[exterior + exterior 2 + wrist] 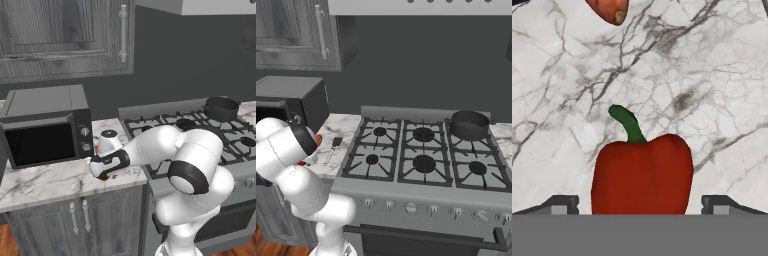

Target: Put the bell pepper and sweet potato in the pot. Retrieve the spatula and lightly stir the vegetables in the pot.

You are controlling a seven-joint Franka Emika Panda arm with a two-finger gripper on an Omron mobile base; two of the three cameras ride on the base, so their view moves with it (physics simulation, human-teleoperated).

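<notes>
Rendered scene, even flat light, no clear source. Dark wall [421, 70] dim; marble counter [702, 90] bright, sharp veining. Soft faint shadows under bell pepper [642, 175]. Base views slightly soft, coarse-pixelled. No glare, no edge distortion.

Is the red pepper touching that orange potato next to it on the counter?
Apart. In the hand view, bare marble counter lies between the bell pepper and the sweet potato at the top edge.

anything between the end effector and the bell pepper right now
Nothing visible. In the hand view the bell pepper sits on the marble counter straight between the open end effector fingertips, with bare gaps on both sides. The sweet potato lies beyond it, well apart and out of the way.
</notes>
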